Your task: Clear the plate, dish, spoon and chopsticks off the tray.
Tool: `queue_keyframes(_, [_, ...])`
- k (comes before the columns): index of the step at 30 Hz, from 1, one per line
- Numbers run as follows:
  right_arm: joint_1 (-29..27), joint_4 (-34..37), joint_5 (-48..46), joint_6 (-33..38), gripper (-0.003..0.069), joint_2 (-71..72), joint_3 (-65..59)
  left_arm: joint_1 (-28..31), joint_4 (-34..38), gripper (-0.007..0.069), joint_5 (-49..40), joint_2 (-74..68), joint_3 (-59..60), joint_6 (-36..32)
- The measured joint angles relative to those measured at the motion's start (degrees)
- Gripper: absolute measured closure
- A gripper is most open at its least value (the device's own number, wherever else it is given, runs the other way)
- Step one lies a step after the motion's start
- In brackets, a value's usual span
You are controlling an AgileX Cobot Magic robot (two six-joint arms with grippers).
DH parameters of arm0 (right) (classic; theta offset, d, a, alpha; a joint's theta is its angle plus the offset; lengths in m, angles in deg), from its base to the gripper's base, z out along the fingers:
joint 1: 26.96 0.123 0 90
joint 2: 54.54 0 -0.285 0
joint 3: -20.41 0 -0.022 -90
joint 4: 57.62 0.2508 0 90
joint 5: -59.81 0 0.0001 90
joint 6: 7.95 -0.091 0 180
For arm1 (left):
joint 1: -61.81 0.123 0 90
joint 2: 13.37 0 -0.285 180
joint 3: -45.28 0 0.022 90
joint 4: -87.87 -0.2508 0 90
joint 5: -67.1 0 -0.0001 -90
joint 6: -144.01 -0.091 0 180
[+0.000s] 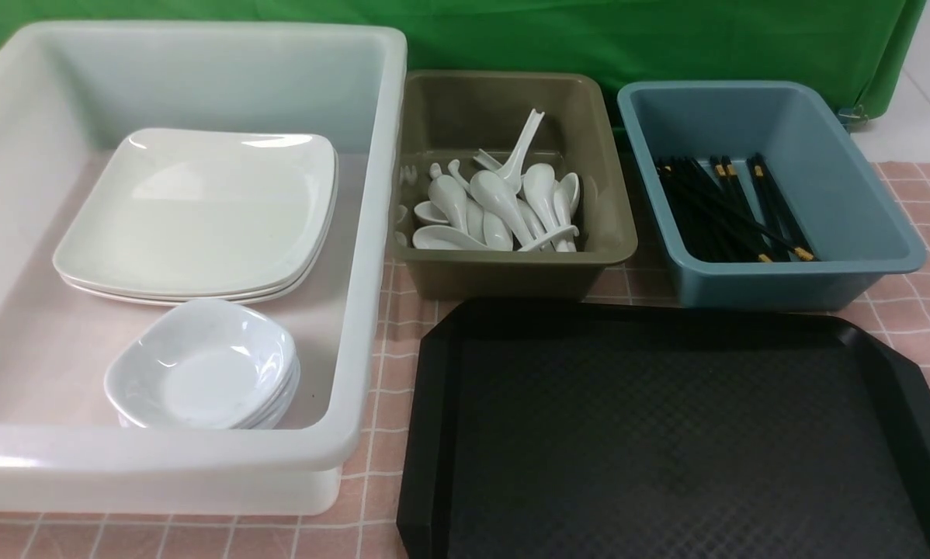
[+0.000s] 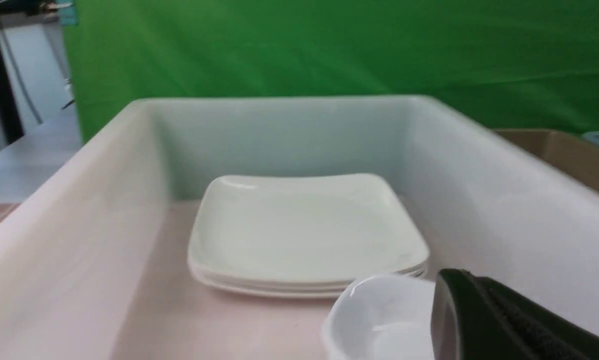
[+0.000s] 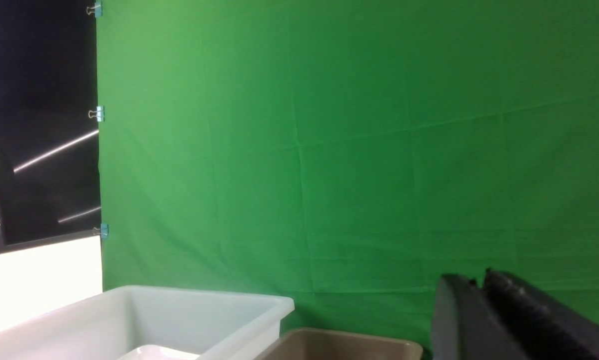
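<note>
Plates [image 1: 201,213] behind dishes [image 1: 201,365]; tray [image 1: 667,435] right of both

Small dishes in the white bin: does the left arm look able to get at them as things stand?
Probably yes. In the left wrist view the left tool sits in front of the small dishes, which are in the open-topped white bin, with nothing between them. The plates lie farther back, clear of that path.

Three bins in front of me on a pink checked tablecloth [image 1: 387,365].
The white bin [image 1: 372,233] is on my left, the olive bin [image 1: 612,202] in the middle, the blue bin [image 1: 861,178] on my right, all backed by a green cloth [image 1: 589,39].
</note>
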Motion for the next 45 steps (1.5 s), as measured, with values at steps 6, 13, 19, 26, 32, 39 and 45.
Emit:
queue_keyframes(6, [0.0,0.0,0.0,-0.06,0.0518,0.0,0.0,1.11,-1.93,0.062,-6.28,3.29,0.87,0.04])
queue_keyframes(13, [0.0,0.0,0.0,-0.06,0.0506,0.0,0.0,1.11,-2.2,0.062,-10.43,3.29,0.93,-0.01])
queue_keyframes(19, [0.0,0.0,0.0,-0.06,0.0492,0.0,0.0,1.11,-2.32,0.062,-10.54,3.29,0.93,-0.42])
queue_keyframes(26, [0.0,0.0,0.0,-0.06,0.049,0.0,0.0,1.11,-2.32,0.062,-10.54,3.29,0.93,-0.42])
queue_keyframes(32, [0.0,0.0,0.0,-0.12,0.0483,0.0,0.0,1.11,-2.32,0.062,-10.54,3.29,0.93,-0.42])
queue_keyframes(39, [0.0,0.48,-1.1,-0.12,0.0463,0.0,0.0,1.11,-2.37,0.062,-10.54,3.29,0.93,-0.42])
queue_keyframes(45, [0.0,8.81,-9.97,6.94,0.0452,0.0,0.0,1.11,-2.37,0.062,-10.56,3.29,0.93,-0.42])
